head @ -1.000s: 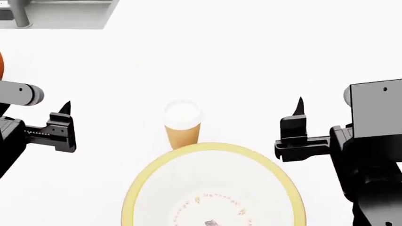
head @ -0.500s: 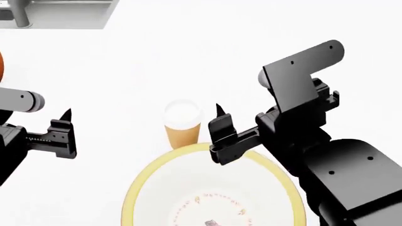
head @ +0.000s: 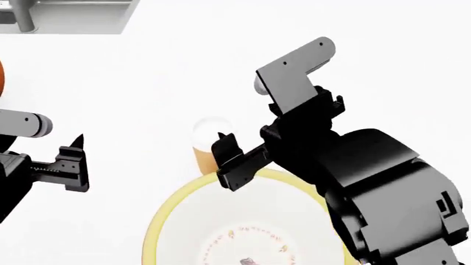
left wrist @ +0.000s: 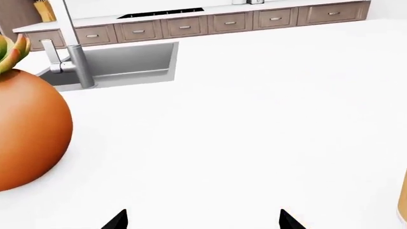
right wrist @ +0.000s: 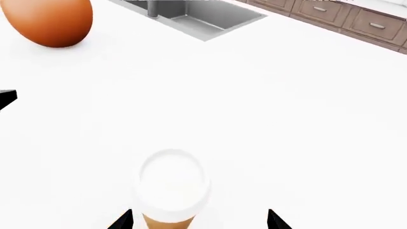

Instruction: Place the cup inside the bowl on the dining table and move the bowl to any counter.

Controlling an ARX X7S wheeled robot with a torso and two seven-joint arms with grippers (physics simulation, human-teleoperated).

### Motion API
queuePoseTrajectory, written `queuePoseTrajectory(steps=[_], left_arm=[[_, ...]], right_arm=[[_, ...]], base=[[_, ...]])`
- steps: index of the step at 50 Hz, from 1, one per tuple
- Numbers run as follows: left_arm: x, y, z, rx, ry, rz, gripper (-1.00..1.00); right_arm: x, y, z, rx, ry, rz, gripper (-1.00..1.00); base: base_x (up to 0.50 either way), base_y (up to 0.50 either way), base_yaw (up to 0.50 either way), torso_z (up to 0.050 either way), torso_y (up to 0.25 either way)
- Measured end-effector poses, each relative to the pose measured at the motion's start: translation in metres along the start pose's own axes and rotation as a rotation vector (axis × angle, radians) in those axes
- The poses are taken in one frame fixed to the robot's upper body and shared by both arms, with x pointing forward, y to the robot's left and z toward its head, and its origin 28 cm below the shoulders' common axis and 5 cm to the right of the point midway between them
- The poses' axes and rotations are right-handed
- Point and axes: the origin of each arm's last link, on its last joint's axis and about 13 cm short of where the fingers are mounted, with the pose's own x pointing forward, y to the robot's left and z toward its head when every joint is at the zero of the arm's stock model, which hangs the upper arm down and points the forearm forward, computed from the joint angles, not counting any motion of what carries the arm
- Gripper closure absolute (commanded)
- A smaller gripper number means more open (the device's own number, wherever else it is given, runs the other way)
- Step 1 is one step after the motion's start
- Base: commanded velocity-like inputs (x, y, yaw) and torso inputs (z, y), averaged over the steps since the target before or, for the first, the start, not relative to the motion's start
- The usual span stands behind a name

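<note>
The cup [head: 207,132], tan-brown with a white lid, stands upright on the white dining table [head: 353,49] just beyond the bowl [head: 193,223]. That bowl is wide and white with a yellow rim, and lies at the near edge of the head view. My right gripper [head: 246,144] reaches over the bowl's far rim and is open. In the right wrist view the cup [right wrist: 173,183] stands just ahead of the right gripper [right wrist: 198,220], nearer one fingertip, untouched. My left gripper [head: 46,150] hangs open to the cup's left. Nothing lies between the fingers of the left gripper [left wrist: 202,220].
A big round orange object [left wrist: 25,129] with green leaves stands on the table to the left, also in the right wrist view [right wrist: 47,19]. A steel sink [left wrist: 127,62] with a faucet [left wrist: 73,62] is set into the far left. A counter [left wrist: 210,9] over brown drawers runs beyond.
My right arm swung left from the right side, over the bowl's rim, up to the cup. The left gripper sank slightly. Cup and bowl stayed put.
</note>
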Motion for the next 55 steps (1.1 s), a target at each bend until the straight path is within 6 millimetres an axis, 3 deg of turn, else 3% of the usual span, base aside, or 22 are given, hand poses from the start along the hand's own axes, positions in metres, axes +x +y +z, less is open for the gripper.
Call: queuePoseTrajectory(steps=[35,55], left_arm=[[0.003,0.002,-0.007,0.000,0.023,-0.003,-1.00],[0.003,0.003,-0.011,-0.005,0.032,0.002,-1.00]], right_arm=[[0.043,-0.003,0.005,0.007,0.058,0.091,-1.00],[0.065,-0.003,-0.004,0.026,0.104,0.129,-1.00]], base=[[0.00,0.00,0.00,0.000,0.000],[0.00,0.00,0.00,0.000,0.000]])
